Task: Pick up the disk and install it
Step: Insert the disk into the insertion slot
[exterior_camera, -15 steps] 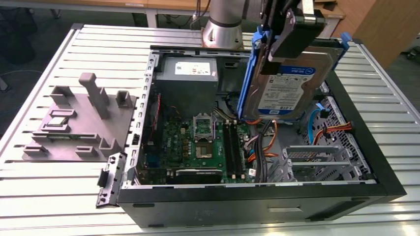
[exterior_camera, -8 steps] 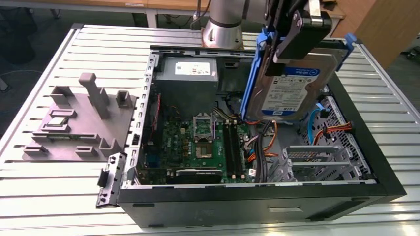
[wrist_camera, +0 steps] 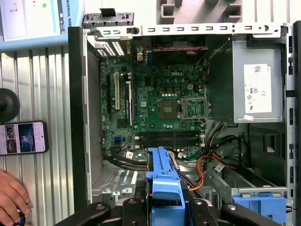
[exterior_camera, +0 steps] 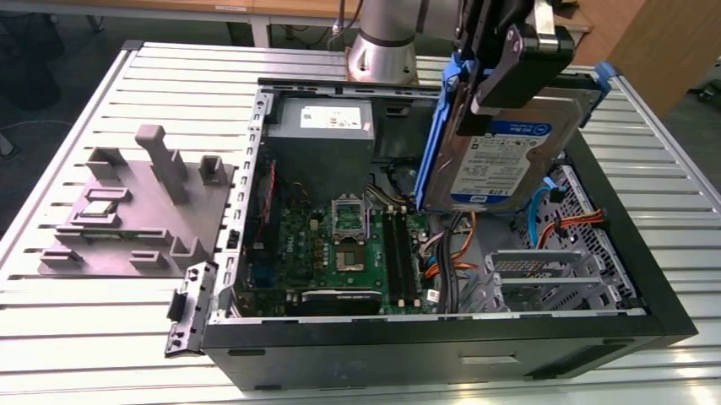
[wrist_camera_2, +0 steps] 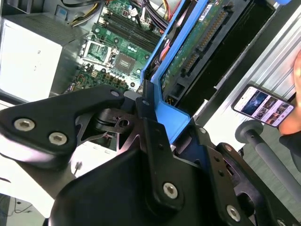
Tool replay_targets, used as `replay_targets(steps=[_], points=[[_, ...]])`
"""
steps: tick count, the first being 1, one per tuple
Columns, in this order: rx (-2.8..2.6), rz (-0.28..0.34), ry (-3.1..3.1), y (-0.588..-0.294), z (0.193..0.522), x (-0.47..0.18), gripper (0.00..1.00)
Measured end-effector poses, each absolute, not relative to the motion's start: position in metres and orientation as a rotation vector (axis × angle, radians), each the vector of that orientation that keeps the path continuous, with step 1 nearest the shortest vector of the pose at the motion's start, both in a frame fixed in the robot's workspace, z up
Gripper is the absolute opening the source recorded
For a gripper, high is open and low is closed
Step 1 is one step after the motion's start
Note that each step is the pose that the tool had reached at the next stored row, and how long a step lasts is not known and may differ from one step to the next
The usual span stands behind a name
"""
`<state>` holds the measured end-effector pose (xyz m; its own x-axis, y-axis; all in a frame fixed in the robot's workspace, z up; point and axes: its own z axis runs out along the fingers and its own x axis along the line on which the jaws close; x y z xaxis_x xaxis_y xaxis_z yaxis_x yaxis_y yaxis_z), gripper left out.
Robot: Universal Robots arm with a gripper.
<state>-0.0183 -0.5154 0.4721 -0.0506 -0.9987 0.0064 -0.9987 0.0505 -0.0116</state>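
Slatted metal table (exterior_camera: 169, 84): gripper (exterior_camera: 509, 74) clamps disk (exterior_camera: 496, 160) upright above open computer case (exterior_camera: 451, 339).

We see the case (exterior_camera: 451, 346) from three cameras. The exterior view stands well off, higher than the case and out beyond its black wall. It looks down aslant into the open side and takes in the whole case and the table (exterior_camera: 169, 76) around it. The first wrist view hangs above the case, nearer, and faces straight down into it, with the gripper (wrist_camera: 164, 207) at the picture's edge. The second wrist view sits close against the gripper and looks past the disk (wrist_camera_2: 197, 47) into the case at a tilt. All three share the motherboard (exterior_camera: 338, 245) (wrist_camera_2: 117, 52) (wrist_camera: 160, 108) inside the case. Both wrist views share the phone (wrist_camera_2: 263, 106) (wrist_camera: 23, 137) held just outside the case.
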Motion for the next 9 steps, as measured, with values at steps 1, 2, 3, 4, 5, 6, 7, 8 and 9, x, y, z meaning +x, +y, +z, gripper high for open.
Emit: replay_targets(steps=[1, 2, 3, 4, 5, 6, 7, 8, 9], points=[[-2.162, -0.02, 2.274, -0.516, 0.472, -0.017, 0.37], [-2.162, -0.02, 2.275, -0.516, 0.472, -0.016, 0.37], [-2.162, -0.02, 2.275, -0.516, 0.472, -0.013, 0.37], [-2.163, -0.019, 2.275, -0.516, 0.472, -0.01, 0.37], [-2.163, -0.018, 2.275, -0.516, 0.472, -0.007, 0.37], [-2.163, -0.018, 2.275, -0.516, 0.472, -0.005, 0.37], [-2.163, -0.018, 2.275, -0.516, 0.472, -0.004, 0.37], [-2.163, -0.018, 2.275, -0.517, 0.471, -0.003, 0.37], [-2.163, -0.018, 2.275, -0.519, 0.471, -0.003, 0.37]])
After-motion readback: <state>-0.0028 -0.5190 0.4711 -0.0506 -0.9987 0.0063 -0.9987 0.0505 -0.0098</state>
